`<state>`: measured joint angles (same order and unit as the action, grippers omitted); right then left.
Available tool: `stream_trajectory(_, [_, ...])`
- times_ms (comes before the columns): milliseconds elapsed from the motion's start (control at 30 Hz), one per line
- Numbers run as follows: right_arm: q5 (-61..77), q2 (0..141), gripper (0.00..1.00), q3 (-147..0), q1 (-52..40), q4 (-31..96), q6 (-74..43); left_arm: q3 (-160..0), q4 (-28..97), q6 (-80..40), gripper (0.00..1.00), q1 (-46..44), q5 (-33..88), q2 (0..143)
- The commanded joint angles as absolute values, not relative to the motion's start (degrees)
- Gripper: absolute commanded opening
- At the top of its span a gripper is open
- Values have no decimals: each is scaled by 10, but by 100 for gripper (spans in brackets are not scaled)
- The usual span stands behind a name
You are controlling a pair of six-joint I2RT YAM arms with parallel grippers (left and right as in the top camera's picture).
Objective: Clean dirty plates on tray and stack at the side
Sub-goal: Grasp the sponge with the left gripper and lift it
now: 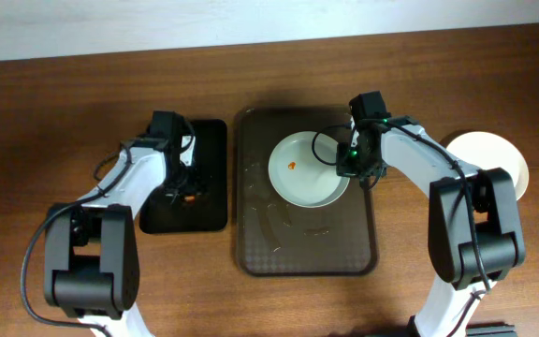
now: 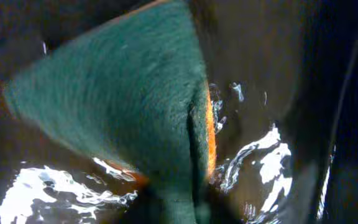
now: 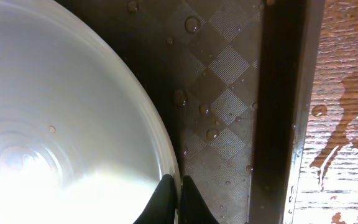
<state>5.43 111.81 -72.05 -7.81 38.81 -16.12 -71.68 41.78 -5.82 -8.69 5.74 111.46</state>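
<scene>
A white plate [image 1: 302,178] with a small orange-red smear [image 1: 292,167] lies on the upper part of the dark brown tray [image 1: 307,245]. My right gripper [image 1: 355,169] is shut on this plate's right rim; in the right wrist view the two fingers [image 3: 179,185] pinch the rim of the plate [image 3: 61,124] over the wet tray [image 3: 222,74]. My left gripper [image 1: 178,191] is over the black tray [image 1: 206,140], opening around a green and orange sponge [image 2: 123,93]. More white plate [image 1: 496,154] lies on the table at the right; its number cannot be told.
The narrow black tray is wet and glossy under the sponge [image 2: 260,162]. Water drops lie on the brown tray and on the wooden table [image 3: 347,124] beside its right rim. The lower half of the brown tray holds only streaks of water.
</scene>
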Motion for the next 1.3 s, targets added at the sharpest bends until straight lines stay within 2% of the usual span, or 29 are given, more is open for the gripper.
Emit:
stream_trajectory(0, [15,1131,4,-710,-72,389,-166,-783,489,-72,64,-91,61,1102])
stream_trajectory(33, [15,1131,4,-710,-72,389,-166,-788,491,-65,70,-91,59,1100])
stream_trajectory(67, [15,1131,4,-710,-72,389,-166,-788,485,-66,72,-91,38,1100])
stream_trajectory(133, [15,1131,4,-710,-72,388,-166,-787,468,-66,69,-91,-10,1108])
stream_trajectory(267, [15,1131,4,-710,-72,388,-166,-787,442,-69,55,-98,4,1162])
stream_trajectory(300, [15,1131,4,-710,-72,388,-166,-787,442,-68,47,-102,14,1179])
stream_trajectory(333, [15,1131,4,-710,-72,388,-166,-787,442,-69,22,-105,19,1193])
stream_trajectory(367, [15,1131,4,-710,-72,388,-166,-787,444,-68,4,-105,28,1199])
stream_trajectory(400, [15,1131,4,-710,-72,388,-166,-787,444,-68,0,-105,35,1199])
stream_trajectory(567, [15,1131,4,-710,-72,388,-166,-852,523,-68,0,-102,43,1180])
stream_trajectory(600, [15,1131,4,-710,-72,388,-166,-869,542,-68,14,-101,42,1176])
stream_trajectory(633, [15,1131,4,-710,-72,388,-166,-898,568,-68,46,-101,41,1170])
stream_trajectory(667, [15,1131,4,-710,-72,388,-166,-913,583,-68,56,-101,40,1169])
stream_trajectory(767, [15,1131,4,-710,-72,388,-166,-908,587,-68,61,-101,31,1170])
stream_trajectory(833, [15,1131,4,-710,-72,388,-166,-880,563,-68,55,-103,30,1170])
stream_trajectory(967, [15,1131,4,-710,-72,388,-166,-785,477,-68,29,-122,32,1171])
stream_trajectory(1000, [15,1131,4,-710,-72,388,-166,-768,464,-68,29,-126,32,1171])
stream_trajectory(1033, [15,1131,4,-710,-72,388,-166,-753,453,-68,22,-129,32,1171])
stream_trajectory(1067, [15,1131,4,-710,-72,388,-166,-752,454,-68,0,-129,32,1171])
stream_trajectory(1267, [15,1131,4,-710,-72,388,-166,-851,529,-70,0,-118,34,1140])
